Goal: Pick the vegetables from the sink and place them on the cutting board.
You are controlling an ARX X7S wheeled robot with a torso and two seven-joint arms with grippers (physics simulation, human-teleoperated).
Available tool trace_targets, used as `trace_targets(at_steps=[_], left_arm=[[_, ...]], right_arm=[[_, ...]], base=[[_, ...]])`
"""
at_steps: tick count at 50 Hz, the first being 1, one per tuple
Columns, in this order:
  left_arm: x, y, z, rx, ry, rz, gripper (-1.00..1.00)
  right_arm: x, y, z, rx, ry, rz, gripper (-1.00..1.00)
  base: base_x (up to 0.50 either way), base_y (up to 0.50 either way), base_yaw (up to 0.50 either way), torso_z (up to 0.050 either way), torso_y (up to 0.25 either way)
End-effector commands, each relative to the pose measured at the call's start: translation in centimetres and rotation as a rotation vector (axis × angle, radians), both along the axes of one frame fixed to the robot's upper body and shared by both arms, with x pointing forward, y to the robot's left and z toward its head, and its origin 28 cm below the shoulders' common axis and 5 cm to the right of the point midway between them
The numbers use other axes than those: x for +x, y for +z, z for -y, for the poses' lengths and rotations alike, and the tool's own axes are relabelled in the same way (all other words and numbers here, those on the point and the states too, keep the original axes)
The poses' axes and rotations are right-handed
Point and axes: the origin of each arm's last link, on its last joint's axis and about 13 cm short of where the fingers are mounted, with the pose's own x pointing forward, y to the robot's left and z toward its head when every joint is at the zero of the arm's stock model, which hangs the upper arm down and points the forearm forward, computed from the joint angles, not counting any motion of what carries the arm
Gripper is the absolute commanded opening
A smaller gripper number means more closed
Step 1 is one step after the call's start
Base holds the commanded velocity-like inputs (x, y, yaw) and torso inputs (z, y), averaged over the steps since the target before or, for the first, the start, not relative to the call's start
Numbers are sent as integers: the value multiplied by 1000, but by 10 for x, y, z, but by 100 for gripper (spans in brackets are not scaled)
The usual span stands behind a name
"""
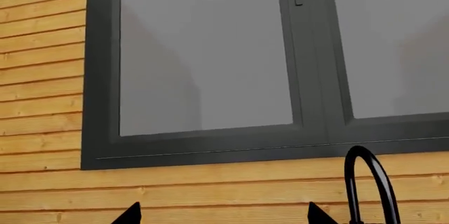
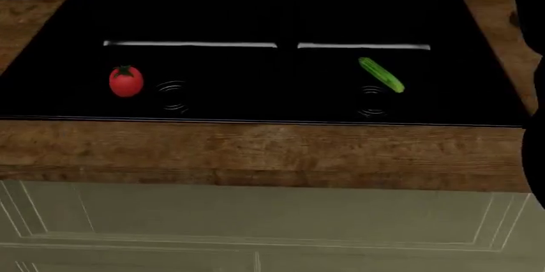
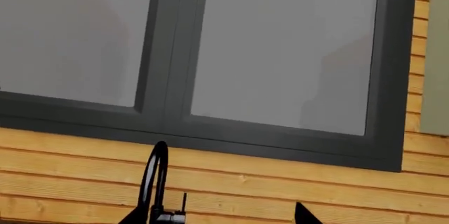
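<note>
Wooden counter [image 2: 255, 151] surrounds the black sink [image 2: 264, 4]: tomato [image 2: 126, 82] in the left basin, cucumber [image 2: 381, 75] right. Both grippers [image 1: 223, 214] [image 3: 217, 217] spread, empty.

A home kitchen, rendered in simulation. A glossy black double-basin sink [image 2: 272, 4] is set into a wooden countertop [image 2: 255, 151], each basin with a ringed round drain [image 2: 175, 96], and pale green panelled cabinet fronts [image 2: 255, 227] run below the counter edge. A red tomato [image 2: 126, 82] lies in one basin and a green cucumber [image 2: 381, 75] in the other. A dark gooseneck faucet [image 1: 370, 182] rises behind the sink against a wall of horizontal wooden planks [image 1: 42, 77], beneath a dark-framed window [image 1: 203, 145] with grey panes
</note>
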Motion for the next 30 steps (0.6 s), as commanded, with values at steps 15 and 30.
trace_targets(at_steps=[15, 30], left_arm=[[-11, 13, -2, -14, 49, 6, 100], [-13, 16, -3, -8, 50, 7, 100]], right_arm=[[-17, 3, 8, -25, -21, 18, 100], [-18, 2, 8, -27, -30, 15, 100]], base=[[500, 0, 0, 0, 0], [500, 28, 0, 0, 1]])
